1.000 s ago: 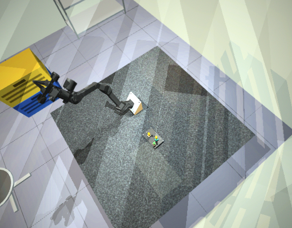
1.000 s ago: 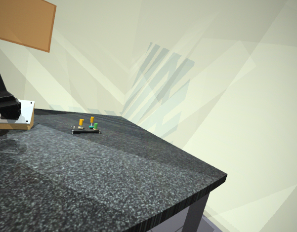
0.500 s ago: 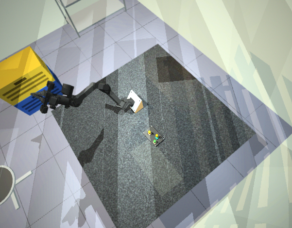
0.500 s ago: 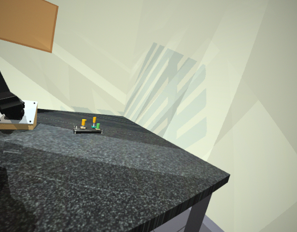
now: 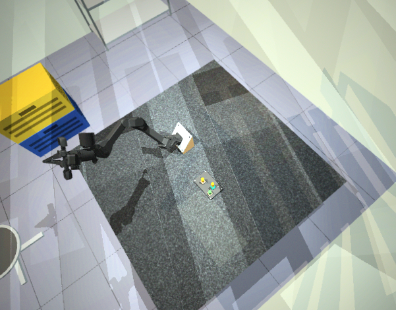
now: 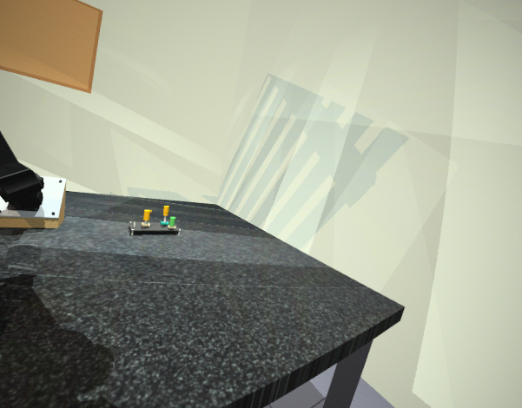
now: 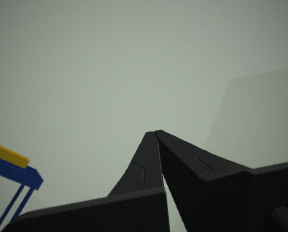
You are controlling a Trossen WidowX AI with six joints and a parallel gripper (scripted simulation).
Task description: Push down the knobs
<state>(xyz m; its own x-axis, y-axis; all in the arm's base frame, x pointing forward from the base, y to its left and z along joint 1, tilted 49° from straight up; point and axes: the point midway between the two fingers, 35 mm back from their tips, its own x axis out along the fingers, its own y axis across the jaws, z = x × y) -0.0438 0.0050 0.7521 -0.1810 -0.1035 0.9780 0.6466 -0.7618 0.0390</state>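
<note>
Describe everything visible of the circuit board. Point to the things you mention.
The flat, dark rectangular circuit board (image 5: 204, 190) (image 6: 155, 229) stands level on short legs on the speckled dark tabletop (image 5: 224, 233) (image 6: 208, 316). It carries two raised yellow knobs, one above a teal base, and a lower green knob. Pale pins mark its corners. The closed black pincer (image 5: 44, 161) (image 7: 154, 139) is well away.
</note>
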